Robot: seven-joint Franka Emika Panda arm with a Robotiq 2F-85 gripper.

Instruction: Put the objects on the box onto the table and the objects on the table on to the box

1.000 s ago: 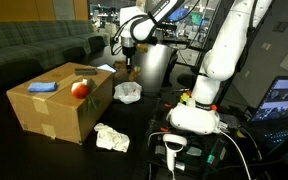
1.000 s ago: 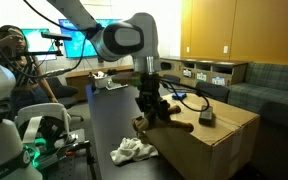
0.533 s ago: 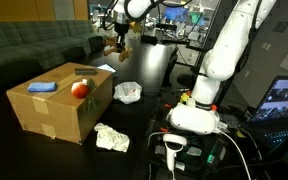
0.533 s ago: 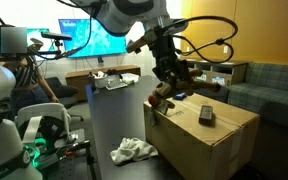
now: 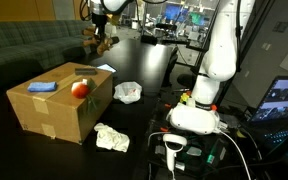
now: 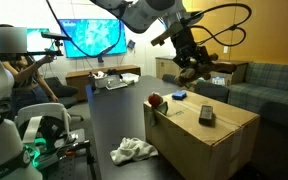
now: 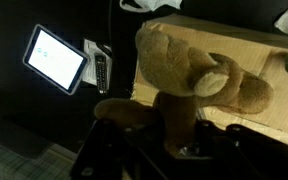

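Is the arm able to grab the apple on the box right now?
Probably not yet: its jaws are shut on the teddy bear, held high in the air. The apple lies uncovered on the box, otherwise reachable.

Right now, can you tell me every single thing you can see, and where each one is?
box: one, brown cardboard, on the table
table: one, nearly black, under everything
apple: one, red, on top of the box
blue thing: one, blue, on top of the box
dark flat thing: one, blackish, on top of the box
cloth and plastic bag: one each, white, on the table beside the box
tablet: one, lit screen, beside the box in the wrist view
teddy bear: one, brown, up in the air near the box
robot arm: one, white, standing beside the table
jaws: one pair, dark, shut on the teddy bear
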